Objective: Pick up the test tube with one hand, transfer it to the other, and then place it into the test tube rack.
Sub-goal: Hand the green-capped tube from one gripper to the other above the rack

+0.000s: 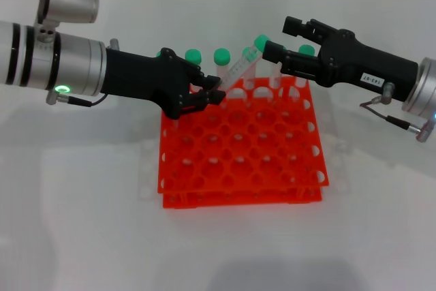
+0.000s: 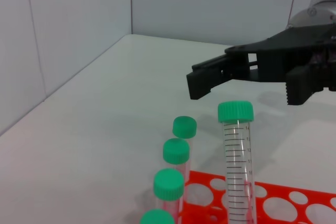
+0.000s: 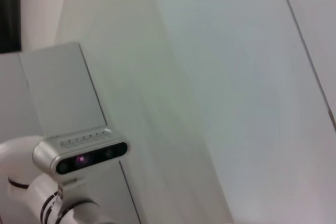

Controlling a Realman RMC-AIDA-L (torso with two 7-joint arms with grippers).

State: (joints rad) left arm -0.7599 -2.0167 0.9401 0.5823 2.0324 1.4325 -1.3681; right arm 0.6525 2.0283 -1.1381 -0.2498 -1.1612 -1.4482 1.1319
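While the test tube rack (image 1: pixel 242 148) sits nearest on the bench (image 1: pixel 82 236), the left gripper (image 1: pixel 204 93) pinches the tilted test tube (image 1: pixel 240 66) by its base above the back row. Right gripper (image 1: pixel 276 52): spread, beside the cap. Risk: closing off-centre could knock the tube loose.

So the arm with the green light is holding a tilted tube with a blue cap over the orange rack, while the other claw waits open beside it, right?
Nearly. The cap is green, not blue; the head view shows it. There the left gripper holds the tilted test tube by its lower end over the orange test tube rack, and the right gripper waits open at the capped end.
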